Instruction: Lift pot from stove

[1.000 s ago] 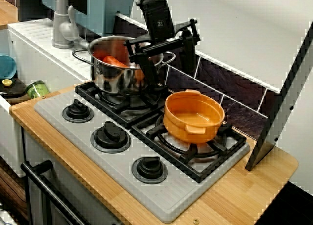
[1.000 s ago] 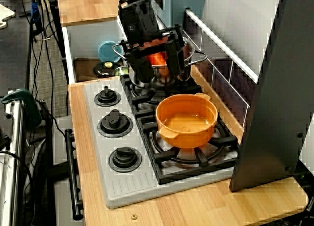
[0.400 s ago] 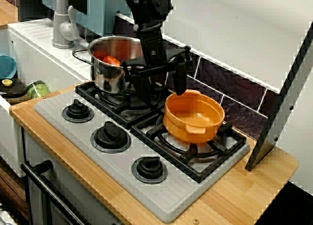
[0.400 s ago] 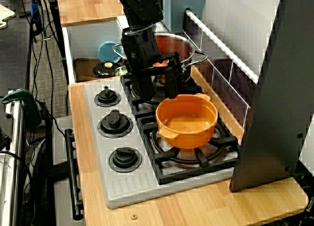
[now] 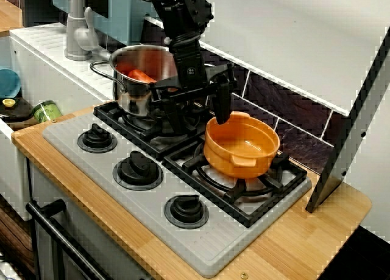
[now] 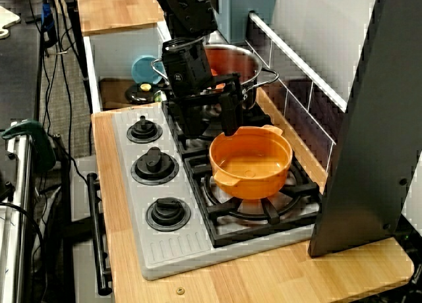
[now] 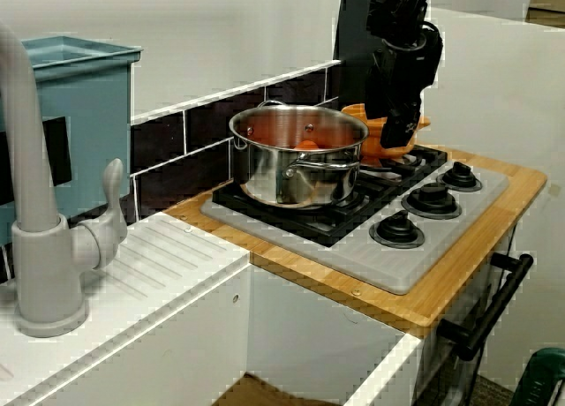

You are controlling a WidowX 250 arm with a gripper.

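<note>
The gripper (image 5: 196, 106) hangs with jaws spread over the pot's (image 5: 242, 145) rim, gripping nothing. Closing off-centre could tip the pot off its grate, or nudge the steel pot (image 5: 143, 79) just beside.

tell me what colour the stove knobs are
Black: the three knobs on the grey stove, clearest in the view from the front.

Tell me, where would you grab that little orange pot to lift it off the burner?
Probably by the rim, from above. The pot sits upright and open on the stove grate, its thin wall free all round. One finger can go inside the wall and one outside. The tool already hangs open over the rim on the side nearest the steel pot. The stubby tab handles look too small to pinch.
</note>
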